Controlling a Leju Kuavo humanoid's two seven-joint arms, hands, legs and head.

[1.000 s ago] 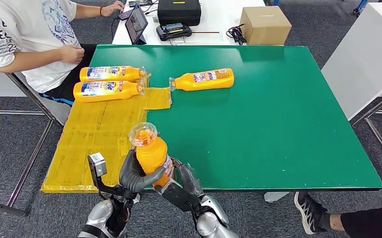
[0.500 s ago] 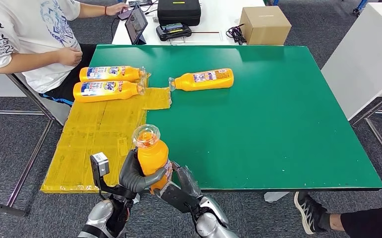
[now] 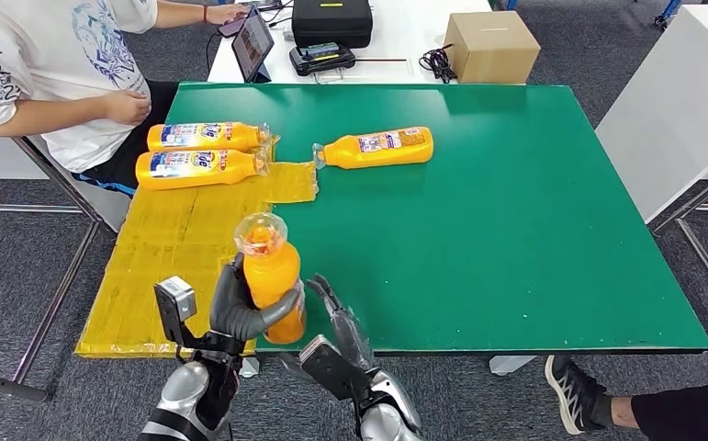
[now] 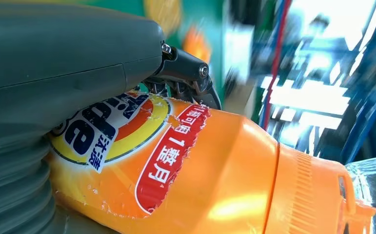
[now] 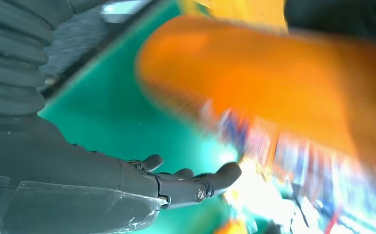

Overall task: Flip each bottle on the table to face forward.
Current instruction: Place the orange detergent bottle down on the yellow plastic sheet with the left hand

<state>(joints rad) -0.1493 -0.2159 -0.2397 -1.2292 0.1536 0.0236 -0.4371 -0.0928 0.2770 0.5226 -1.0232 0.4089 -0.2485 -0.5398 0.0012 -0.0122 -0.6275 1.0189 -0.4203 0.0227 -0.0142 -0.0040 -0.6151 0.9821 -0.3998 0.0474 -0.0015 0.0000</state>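
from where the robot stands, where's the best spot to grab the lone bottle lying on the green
Probably the wide orange body of the lone bottle, coming from above with fingers across its width. It lies on its side, cap end pointing left, and the neck looks too narrow for a steady hold.

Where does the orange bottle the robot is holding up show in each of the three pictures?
Head view: the held bottle stands upright at lower centre, gripped by the left robot hand.
Left wrist view: the bottle fills the lower half, label and cap visible.
Right wrist view: it is the blurred orange mass across the top.
Shared landmark: the green table.
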